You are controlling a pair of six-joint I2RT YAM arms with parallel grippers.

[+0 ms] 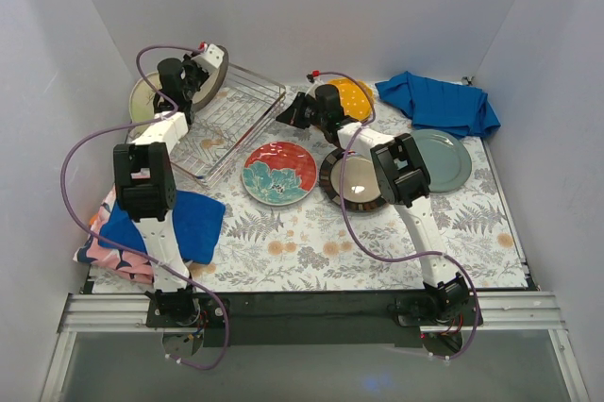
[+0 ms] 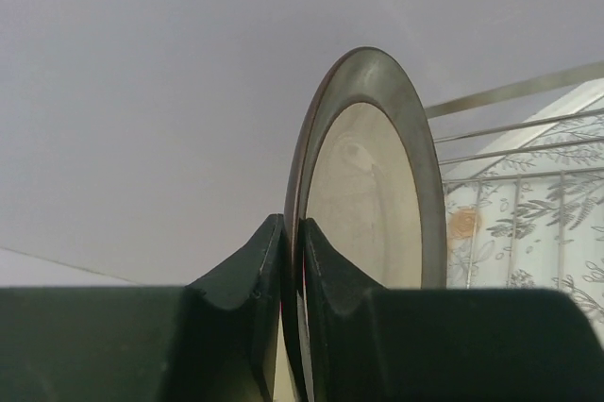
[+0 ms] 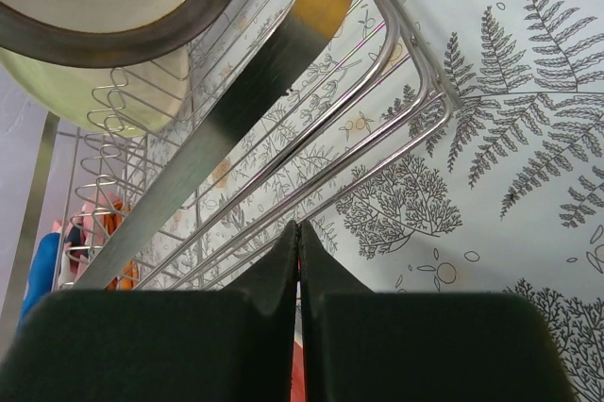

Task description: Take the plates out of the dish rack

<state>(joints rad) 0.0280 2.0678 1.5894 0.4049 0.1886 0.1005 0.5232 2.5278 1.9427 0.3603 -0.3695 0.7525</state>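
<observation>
— How far along was the unloading when you checked?

— Nearly through, I judged. On the tabletop (image 1: 311, 242) the dish rack (image 1: 236, 124) showed me mostly bare wires, with one plate standing in it that I could see. Four plates lay flat around it. The lime-green plate (image 1: 142, 98) was still in it, at its left end, and the teal-red floral plate (image 1: 280, 173) and dark-rimmed glossy plate (image 1: 342, 180) were nearer me. The grey-teal plate (image 1: 444, 159) was off to the right, and my right arm partly hid the orange plate (image 1: 357, 92).

— And the claws?

— My left claw (image 2: 293, 227) was pinched on the rim of a cream plate (image 2: 368, 194), held upright in the air over the rack's far left end. That one was left to set down. My right claw (image 3: 298, 232) was closed tight on nothing, just beside the rack's right rim. A pink thing (image 1: 99, 249) lay under the blue cloth (image 1: 193, 223); I couldn't tell if it was a plate.
</observation>
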